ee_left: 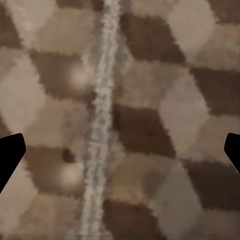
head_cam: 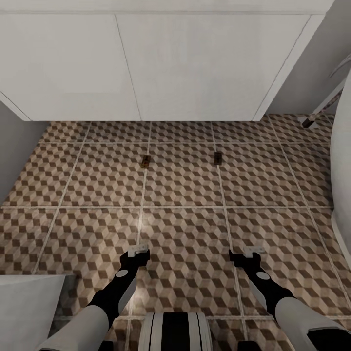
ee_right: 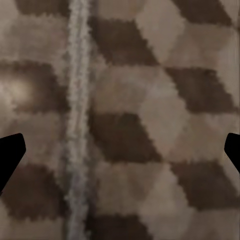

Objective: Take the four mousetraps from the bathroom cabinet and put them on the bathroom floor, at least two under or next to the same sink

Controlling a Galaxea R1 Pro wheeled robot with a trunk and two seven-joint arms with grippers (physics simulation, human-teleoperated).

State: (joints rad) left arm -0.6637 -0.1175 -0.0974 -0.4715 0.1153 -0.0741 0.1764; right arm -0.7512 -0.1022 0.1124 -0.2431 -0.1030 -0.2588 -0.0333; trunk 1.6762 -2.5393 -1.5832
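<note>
My left gripper [head_cam: 140, 252] and right gripper [head_cam: 253, 251] gape empty; two mousetraps [head_cam: 145, 161] lie at twelve o'clock beside the white unit [head_cam: 146, 73]; fetching the others comes next, I reckon.

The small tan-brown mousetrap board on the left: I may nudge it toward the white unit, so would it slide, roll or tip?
The small flat tan-brown mousetrap board lies flat on the cube-patterned tile floor, so it would probably slide, not roll. Its low profile makes tipping unlikely. It looks small, so probably light.

Cube-pattern bathroom floor [ee_left: 165, 115] close up (blurred), pale grout line [ee_left: 100, 125] crossing.
</note>
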